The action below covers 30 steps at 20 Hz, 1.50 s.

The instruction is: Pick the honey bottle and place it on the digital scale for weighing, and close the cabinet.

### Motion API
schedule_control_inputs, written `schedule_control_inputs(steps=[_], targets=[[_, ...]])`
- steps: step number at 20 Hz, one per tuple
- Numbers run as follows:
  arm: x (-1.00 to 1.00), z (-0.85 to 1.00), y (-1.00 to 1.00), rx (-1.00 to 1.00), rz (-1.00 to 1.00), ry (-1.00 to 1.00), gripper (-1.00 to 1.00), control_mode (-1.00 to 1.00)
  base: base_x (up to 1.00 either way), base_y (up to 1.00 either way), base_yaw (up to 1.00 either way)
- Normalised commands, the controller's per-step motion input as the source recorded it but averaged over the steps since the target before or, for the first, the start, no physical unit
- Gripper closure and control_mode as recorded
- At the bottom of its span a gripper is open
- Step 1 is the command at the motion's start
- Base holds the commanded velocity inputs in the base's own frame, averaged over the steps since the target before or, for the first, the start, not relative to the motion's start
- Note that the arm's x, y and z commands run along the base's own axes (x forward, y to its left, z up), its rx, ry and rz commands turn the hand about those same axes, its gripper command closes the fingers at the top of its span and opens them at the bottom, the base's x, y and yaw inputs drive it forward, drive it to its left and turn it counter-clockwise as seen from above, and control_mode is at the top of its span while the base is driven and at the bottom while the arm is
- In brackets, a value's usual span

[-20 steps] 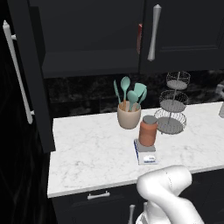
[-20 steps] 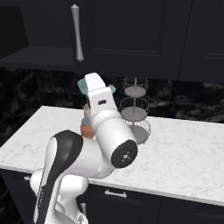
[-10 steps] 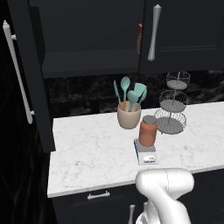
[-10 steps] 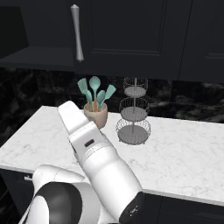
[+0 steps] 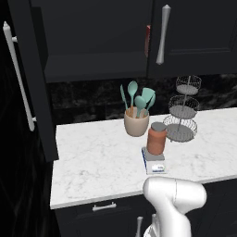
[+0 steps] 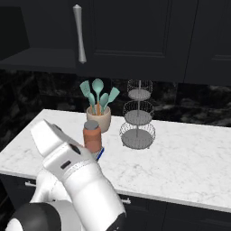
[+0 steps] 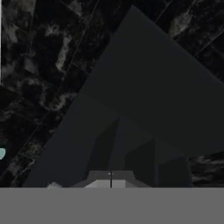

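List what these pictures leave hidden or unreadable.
- Scale, right base view: mostly behind the arm; one blue corner shows.
- Scale display, left base view: too small to read.
- Red-and-white box, left base view: a sliver past the cabinet door edge.
- Open cabinet door, left base view: top cut by the frame.
- Pincer, hand view: fingertips sit at the grey band.

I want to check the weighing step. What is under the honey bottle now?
The digital scale is under the honey bottle; the bottle stands upright on its grey plate. The plate's middle is covered by the bottle.
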Motion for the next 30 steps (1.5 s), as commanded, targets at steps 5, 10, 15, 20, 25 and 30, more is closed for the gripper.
schedule_control_inputs(steps=[5, 10, 15, 20, 25, 30], targets=[[-1.0, 0.0, 1.0, 0.0, 0.0, 0.04, 1.0, -1.0, 0.0, 0.0, 0.0], [-0.84, -0.19, 1.0, 0.0, -0.09, 0.07, 1.0, -1.0, 0.0, 0.0, 0.0], [-0.38, -0.27, 1.0, 0.0, -0.09, 0.07, 1.0, -1.0, 0.0, 0.0, 0.0], [-0.33, -0.09, 1.0, 0.05, -0.15, 0.0, 1.0, -1.0, 0.0, 0.0, 0.0], [-0.24, -0.13, 1.0, 0.13, -0.13, -0.13, 1.0, -1.0, 0.0, 0.0, 0.0], [-0.08, -0.06, 1.0, 0.16, -0.11, -0.22, 1.0, -1.0, 0.0, 0.0, 0.0]])
